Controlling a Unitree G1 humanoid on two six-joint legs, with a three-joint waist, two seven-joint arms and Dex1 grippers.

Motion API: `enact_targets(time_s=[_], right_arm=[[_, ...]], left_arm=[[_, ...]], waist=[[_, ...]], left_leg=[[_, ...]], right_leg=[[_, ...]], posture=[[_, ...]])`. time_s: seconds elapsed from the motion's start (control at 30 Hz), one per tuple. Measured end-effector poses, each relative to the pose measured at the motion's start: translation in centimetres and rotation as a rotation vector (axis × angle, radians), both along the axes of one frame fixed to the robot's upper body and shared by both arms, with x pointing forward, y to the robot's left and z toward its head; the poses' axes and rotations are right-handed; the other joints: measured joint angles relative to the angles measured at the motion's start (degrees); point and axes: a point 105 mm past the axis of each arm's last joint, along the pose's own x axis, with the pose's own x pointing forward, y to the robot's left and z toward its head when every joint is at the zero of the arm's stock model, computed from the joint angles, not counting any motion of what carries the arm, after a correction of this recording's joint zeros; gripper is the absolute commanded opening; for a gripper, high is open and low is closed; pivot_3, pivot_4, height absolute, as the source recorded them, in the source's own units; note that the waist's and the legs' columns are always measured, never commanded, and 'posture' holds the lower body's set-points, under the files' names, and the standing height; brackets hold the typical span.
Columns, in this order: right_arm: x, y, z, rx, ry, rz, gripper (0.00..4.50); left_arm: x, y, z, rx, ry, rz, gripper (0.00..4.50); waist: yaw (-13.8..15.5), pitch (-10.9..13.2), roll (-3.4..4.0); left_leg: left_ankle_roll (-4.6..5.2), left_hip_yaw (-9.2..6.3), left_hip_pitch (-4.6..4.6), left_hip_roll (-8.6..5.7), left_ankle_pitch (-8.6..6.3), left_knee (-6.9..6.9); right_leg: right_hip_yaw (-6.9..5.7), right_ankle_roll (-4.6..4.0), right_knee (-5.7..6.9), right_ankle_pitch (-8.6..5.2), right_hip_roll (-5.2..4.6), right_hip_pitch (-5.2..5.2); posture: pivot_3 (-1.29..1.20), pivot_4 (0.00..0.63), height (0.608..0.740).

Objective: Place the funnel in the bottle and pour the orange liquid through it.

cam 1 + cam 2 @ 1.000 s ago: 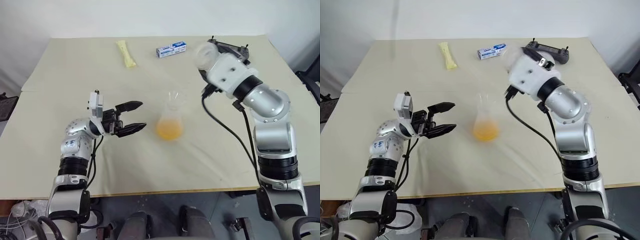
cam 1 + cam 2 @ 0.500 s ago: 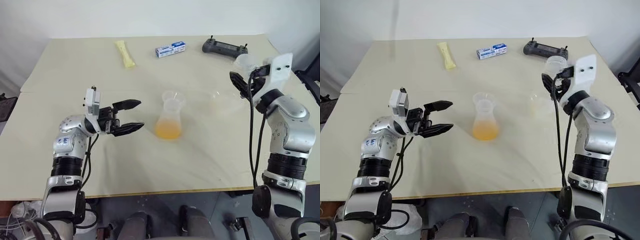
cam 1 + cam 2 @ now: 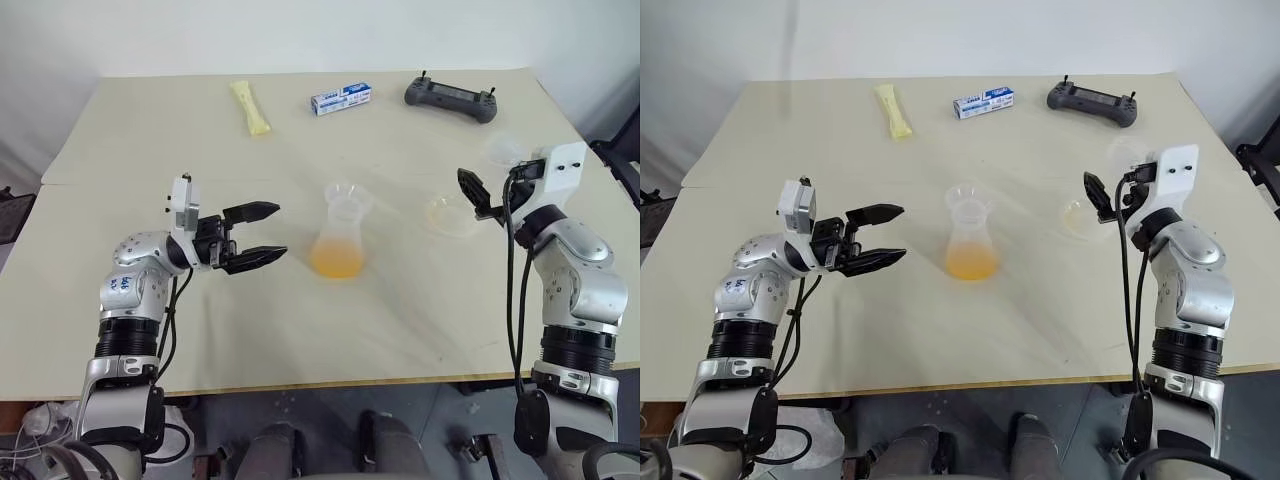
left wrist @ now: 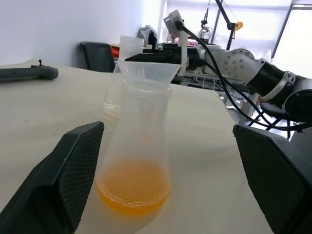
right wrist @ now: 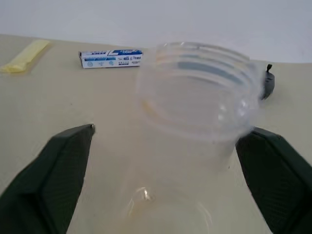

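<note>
Pour looks done: funnel (image 3: 345, 197) seated in the bottle (image 3: 340, 240) mid-table with orange liquid (image 3: 337, 262) inside, emptied twin flask (image 3: 452, 212) between wide right gripper (image 3: 480, 197) fingers, left gripper (image 3: 262, 235) wide and empty; next, retract clear.

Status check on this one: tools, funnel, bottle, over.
Left tool open, beside the bottle. Right tool open, straddling the almost empty twin flask. Funnel seated in the bottle, orange liquid inside. Nothing blocking.

Orange liquid (image 3: 337, 262) glowed in a clear bottle (image 3: 340, 235) on a beige table (image 3: 150, 140), beside a blue-and-white box (image 3: 341, 98) and pale yellow packet (image 3: 251, 107).
</note>
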Motion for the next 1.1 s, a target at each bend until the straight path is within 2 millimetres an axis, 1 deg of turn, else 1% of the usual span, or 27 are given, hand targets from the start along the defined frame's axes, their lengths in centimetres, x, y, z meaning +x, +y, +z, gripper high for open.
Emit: enact_targets(time_s=[0.1,0.2,0.37,0.47,0.53,0.6,0.7,0.73,0.8,0.9,0.93,1.07,1.1], right_arm=[[-0.1,-0.4,0.5,-0.006,-0.012,-0.005,4.45],[-0.2,-0.6,1.2,-0.018,-0.028,-0.009,4.45],[-0.2,-0.8,4.1,-0.057,-0.102,-0.01,4.45],[-0.3,-0.9,5.8,-0.087,-0.144,-0.012,4.45],[-0.5,-0.9,6.8,-0.111,-0.163,0.006,4.45],[-1.0,-0.7,7.5,-0.123,-0.183,0.039,4.45],[-2.4,0.9,8.6,-0.162,-0.208,0.161,4.45],[-3.3,1.8,8.2,-0.207,-0.198,0.223,4.45],[-4.6,3.1,6.4,-0.268,-0.142,0.325,4.45],[-5.7,3.6,3.7,-0.288,-0.046,0.413,4.45],[-6.6,3.7,2.6,-0.309,-0.006,0.46,4.45],[-9.7,4.1,-0.6,-0.357,0.114,0.631,4.45],[-10.3,4.2,-1.1,-0.363,0.131,0.661,4.45]], left_arm=[[0.5,0.3,-0.5,0.048,0.036,0.046,4.5],[0.8,0.5,-0.8,0.056,0.069,0.085,4.5],[1.1,0.6,-1.0,0.047,0.108,0.133,4.5],[1.4,0.6,-0.7,0.019,0.104,0.172,4.5],[1.2,0.4,-0.6,0.014,0.087,0.166,4.5],[1.0,0.4,-0.7,0.015,0.084,0.16,4.5],[0.5,0.5,-1.2,0.025,0.075,0.127,4.5],[0.1,0.6,-1.4,0.036,0.065,0.107,4.5],[-0.4,1.4,-1.6,0.067,0.039,0.096,4.5],[-0.8,1.6,-1.4,0.084,0.01,0.063,4.5],[-1.0,1.8,-1.5,0.096,0.009,0.049,4.5],[-1.5,2.2,-1.7,0.129,0.012,-0.008,4.5],[-1.6,2.4,-1.8,0.134,0.017,-0.016,4.5]], waist=[[-0.04,0.0,0.0],[-0.03,0.0,0.0],[0.01,0.0,0.0],[0.05,0.0,0.0],[0.03,0.0,0.0],[0.02,0.0,0.0],[0.03,0.0,0.0],[0.14,0.0,0.0],[0.25,0.0,-0.03],[0.69,0.0,-0.03],[1.0,0.0,-0.03],[1.52,0.0,-0.03],[1.52,0.0,-0.04]], left_leg=[[0.0,0.0,0.0,0.0,0.0,0.0],[0.0,0.0,0.0,0.0,0.0,0.0],[0.0,-0.01,0.0,0.01,0.0,0.0],[0.0,-0.01,-0.02,-0.01,0.0,0.0],[0.0,-0.01,-0.01,0.0,0.0,0.0],[0.0,-0.01,-0.02,0.0,0.0,0.0],[0.0,0.01,-0.02,0.02,0.0,-0.01],[0.0,-0.03,-0.02,0.03,0.0,-0.02],[-0.01,-0.03,-0.03,0.02,-0.01,0.0],[0.03,0.01,-0.05,-0.08,0.0,0.04],[0.03,0.01,-0.04,-0.07,0.0,0.05],[0.03,0.08,-0.02,-0.02,0.0,0.08],[0.03,0.1,-0.01,-0.02,0.0,0.09]], right_leg=[[0.01,0.0,0.0,0.0,0.0,0.0],[0.01,0.0,-0.01,0.0,0.0,0.0],[0.02,0.0,0.0,0.0,0.0,0.0],[0.02,0.0,-0.02,0.0,-0.03,0.0],[0.01,0.0,-0.02,0.0,-0.02,0.0],[0.0,0.0,-0.03,0.0,-0.02,0.0],[-0.02,0.0,-0.04,0.0,0.0,0.0],[-0.05,0.0,-0.05,0.0,0.0,0.01],[-0.08,0.0,-0.07,0.0,0.0,0.02],[-0.06,0.02,-0.09,0.01,-0.1,0.06],[-0.06,0.02,-0.11,0.01,-0.08,0.06],[-0.06,0.02,-0.16,0.01,-0.03,0.11],[-0.05,0.02,-0.16,0.01,-0.03,0.11]], posture=[[0.0,0.15,0.74],[0.0,0.15,0.74],[0.0,0.15,0.74],[0.0,0.15,0.74],[0.0,0.15,0.74],[0.0,0.15,0.74],[0.0,0.15,0.74],[0.0,0.15,0.74],[0.0,0.15,0.74],[0.0,0.15,0.74],[0.0,0.15,0.74],[0.0,0.15,0.74],[0.0,0.15,0.74]])
